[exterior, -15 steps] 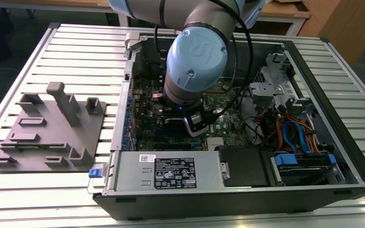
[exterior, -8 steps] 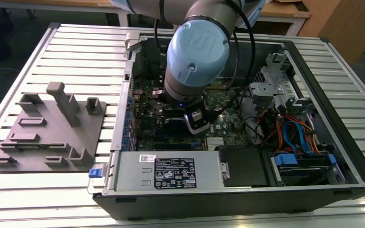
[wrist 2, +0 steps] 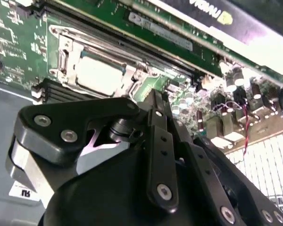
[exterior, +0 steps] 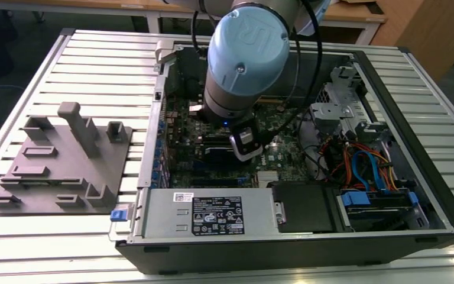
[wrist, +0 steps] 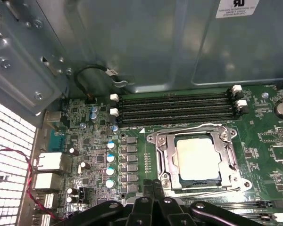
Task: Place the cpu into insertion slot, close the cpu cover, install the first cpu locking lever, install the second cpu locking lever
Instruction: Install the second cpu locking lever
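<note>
Jaws together and empty, tips meeting just beside the small square silver-rimmed insertion slot point(wrist: 197, 160). Pale, flat square cpu point(wrist: 198, 158) sits seated inside; thin silvery cpu cover point(wrist: 224, 153) frames it, seemingly down. I'd say lever work: calls for a precise tip press.
</note>
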Motion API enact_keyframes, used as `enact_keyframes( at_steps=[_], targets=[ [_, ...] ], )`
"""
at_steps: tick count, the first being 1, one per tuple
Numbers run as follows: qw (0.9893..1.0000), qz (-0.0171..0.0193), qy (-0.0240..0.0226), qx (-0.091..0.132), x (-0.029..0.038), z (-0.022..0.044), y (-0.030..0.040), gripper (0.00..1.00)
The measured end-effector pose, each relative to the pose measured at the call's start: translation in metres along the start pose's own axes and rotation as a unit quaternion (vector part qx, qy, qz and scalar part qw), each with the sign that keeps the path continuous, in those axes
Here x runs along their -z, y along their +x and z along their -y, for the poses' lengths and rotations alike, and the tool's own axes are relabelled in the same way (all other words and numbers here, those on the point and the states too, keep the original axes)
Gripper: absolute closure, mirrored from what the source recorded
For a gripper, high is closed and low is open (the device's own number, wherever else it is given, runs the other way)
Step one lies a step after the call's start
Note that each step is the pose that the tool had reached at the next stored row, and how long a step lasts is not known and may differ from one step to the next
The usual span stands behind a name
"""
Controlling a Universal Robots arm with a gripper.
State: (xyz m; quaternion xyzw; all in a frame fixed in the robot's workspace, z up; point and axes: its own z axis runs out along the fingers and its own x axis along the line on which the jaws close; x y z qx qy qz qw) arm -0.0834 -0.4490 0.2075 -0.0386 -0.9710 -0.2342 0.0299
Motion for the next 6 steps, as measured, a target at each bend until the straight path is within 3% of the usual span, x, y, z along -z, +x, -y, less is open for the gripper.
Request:
enact_keyframes(
  at_steps=[6],
  targets=[
    [1.0000, -0.0001, -0.0013, 0.000, 0.0001, 0.0000, 0.0001, 0.90]
  ],
)
